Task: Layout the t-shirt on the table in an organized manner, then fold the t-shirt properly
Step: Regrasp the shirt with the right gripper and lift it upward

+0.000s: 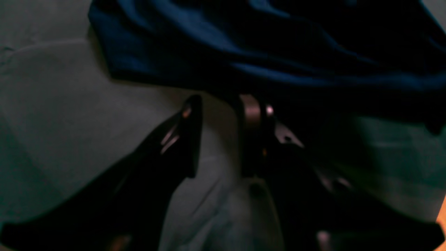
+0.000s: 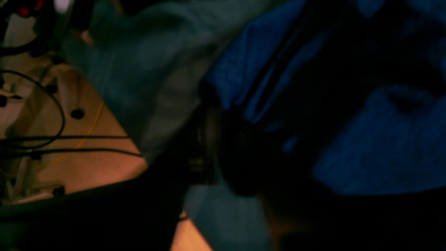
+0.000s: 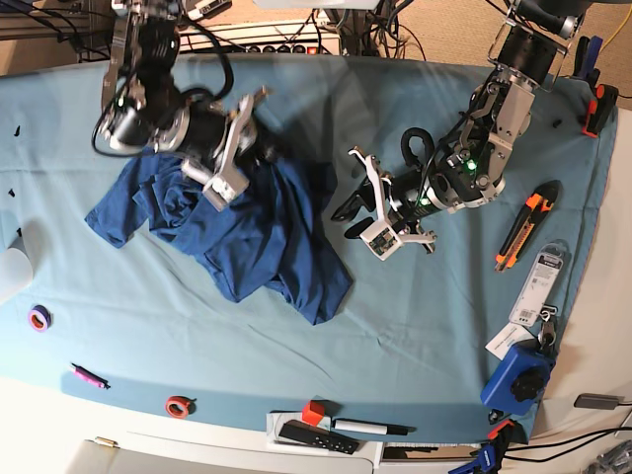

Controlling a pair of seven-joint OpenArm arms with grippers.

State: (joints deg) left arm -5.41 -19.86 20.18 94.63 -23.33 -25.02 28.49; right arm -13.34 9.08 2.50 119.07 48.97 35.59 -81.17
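T-shirt (image 3: 247, 232) lies crumpled on the table (image 3: 415, 326), left-of-centre in the base view, bunched and wrinkled, one sleeve sticking out toward the table's left side, a point of fabric trailing toward the front edge. Right gripper (image 3: 240, 148) sits over the shirt's upper edge, white fingers (image 3: 225, 183) pointing down onto the fabric; in the base view the jaws look parted with cloth beneath them, but the right wrist view is dark and blurred, so I can't tell if any fabric is pinched. Left gripper (image 3: 380, 212) hovers over bare teal cloth just beside the shirt's right edge, apart from it. In the left wrist view its two dark fingers (image 1: 190, 136) stand partly open with only table cloth showing between them, shirt hem (image 1: 167, 78) just ahead of the tips; nothing held. Clutter along the table's margins, well clear of the shirt: orange utility knife (image 3: 520, 230) at the right, blue tool (image 3: 515, 377) at the lower right, purple tape roll (image 3: 39, 318) at the left, pink pen (image 3: 87, 376), red tape ring (image 3: 179, 406), black marker (image 3: 367, 428) near the front edge.
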